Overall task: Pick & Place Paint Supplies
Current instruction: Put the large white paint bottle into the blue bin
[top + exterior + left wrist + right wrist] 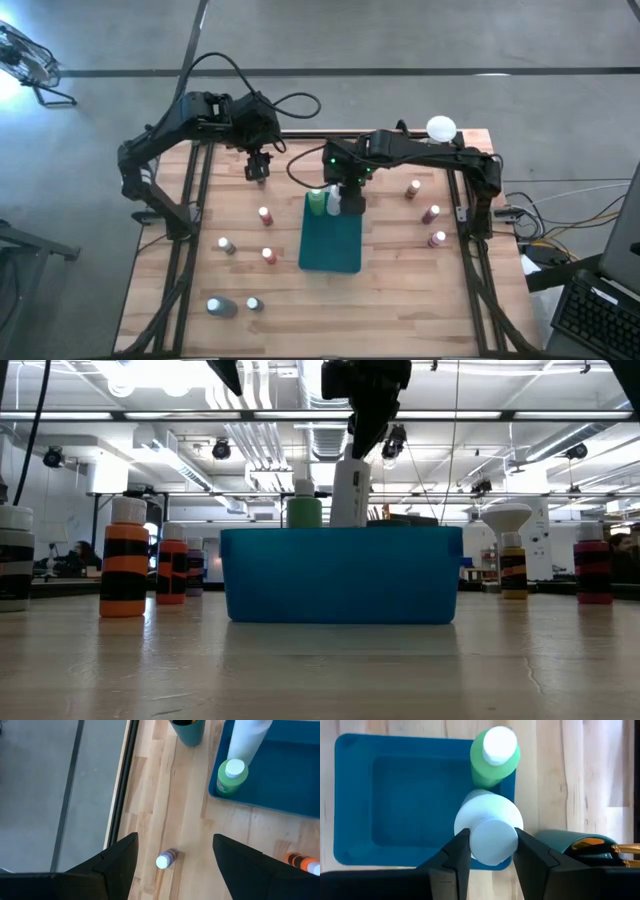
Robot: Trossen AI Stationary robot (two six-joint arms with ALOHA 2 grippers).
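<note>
A teal tray (335, 250) lies mid-table. At its far end stand a light-green bottle (316, 201) (495, 757) and a taller white bottle (335, 203) (350, 490). My right gripper (492, 851) hangs over that end, shut on the white bottle. The tray wall (340, 575) hides both bottles' bases. My left gripper (257, 170) (175, 852) hovers open over the table's far left part, above a small white-capped bottle (166, 859) that stands on the wood. More small bottles (265, 214) (227, 245) (268, 255) stand left of the tray. My right gripper pinches the white bottle's top end (492, 840) between its two fingers (457, 852), one on each side. It comes from above, pointing down. The bottle stands upright inside the tray's far end, next to the green bottle; the tray wall hides whether its base rests on the floor.
A teal cup with brushes (582, 845) (187, 730) stands just beyond the tray's far end. Three small bottles (412, 189) (431, 213) (437, 239) stand right of the tray, and two (220, 306) (253, 303) near the front left. A white-domed object (441, 127) is at the far right.
</note>
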